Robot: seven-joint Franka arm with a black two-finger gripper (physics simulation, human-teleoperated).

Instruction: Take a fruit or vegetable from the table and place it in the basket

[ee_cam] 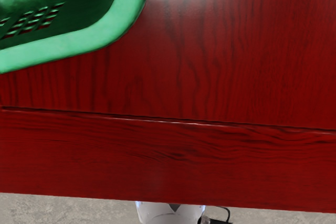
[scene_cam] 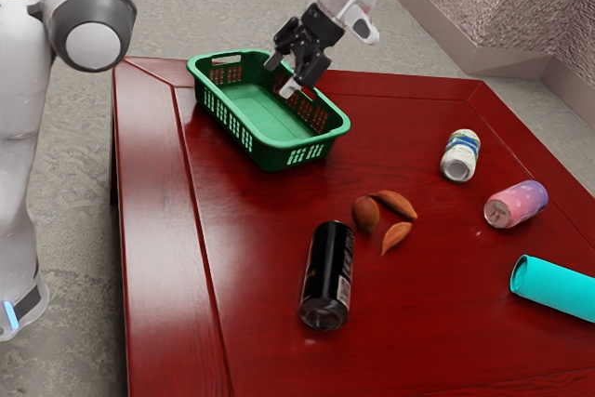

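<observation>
Both fingers of my gripper (scene_cam: 282,76) are standing apart with nothing between them, hanging around twelve o'clock in the exterior view, near the green basket (scene_cam: 256,111). From that basket, my targets are lying toward four or five o'clock on the red table (scene_cam: 418,341): a round brown fruit (scene_cam: 365,215) and two pointed orange pieces, an upper one (scene_cam: 396,204) and a lower one (scene_cam: 396,236), which I am reading as fruit or vegetable too. In the wrist view, a rounded corner of the basket's rim is showing beside bare wood, so I am judging that the reach is only beginning. What is worrying me first is the basket: if I am swinging toward the food too low, a fingertip could be catching the rim and dragging it. Next is the crowding; the three pieces are lying so near one another that a finger coming down wide could be nudging a neighbour, or sending the round one rolling. A black can (scene_cam: 328,276) is lying at seven o'clock from the round fruit, close enough for a broad approach to bump. The slim orange pieces are resting low, so closing too high could be pinching only their tops and letting them slip on the carry back.
</observation>
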